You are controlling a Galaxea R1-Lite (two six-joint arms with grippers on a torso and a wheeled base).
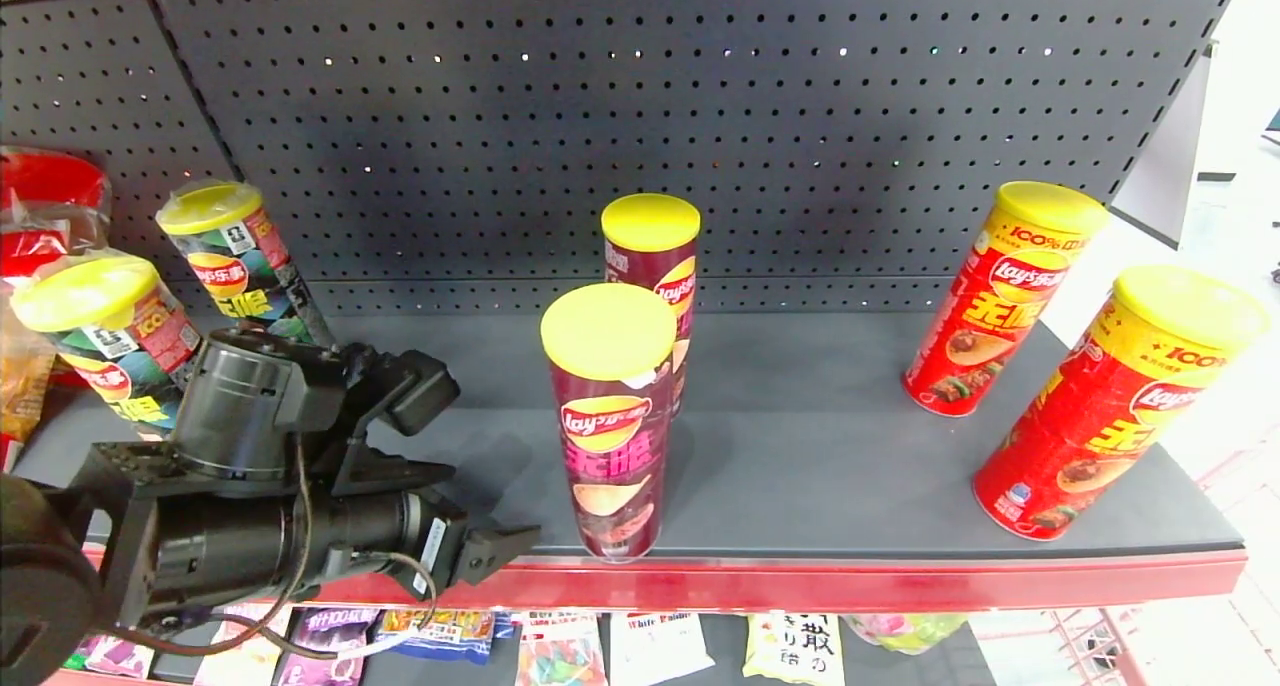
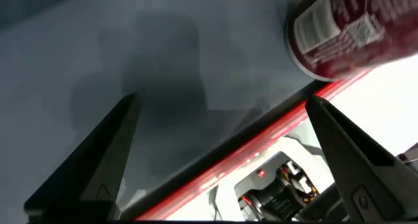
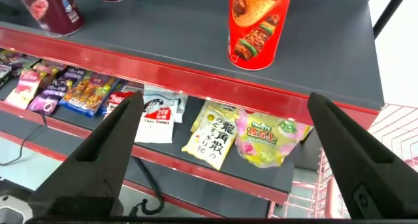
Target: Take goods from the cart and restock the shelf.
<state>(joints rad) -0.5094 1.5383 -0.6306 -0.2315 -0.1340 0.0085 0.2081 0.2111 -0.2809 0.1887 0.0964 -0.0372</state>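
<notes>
Just left of the front maroon crisp can [image 1: 610, 436], which stands at the shelf [image 1: 800, 466] edge, the left gripper [image 1: 470, 511] is held open and empty. Two red crisp cans [image 1: 1120, 406] are seen to that can's right. The right gripper [image 3: 222, 152] is spread open, empty.

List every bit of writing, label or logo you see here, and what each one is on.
Front purple can: round logo, large characters below.
Rear purple can: same logo, partly hidden.
Red cans: logo, percent figure under the lid, large characters.
Dark cans at left: logo, white stickers too small to read.
Lower-shelf packets: bold characters, small print unreadable.
</notes>
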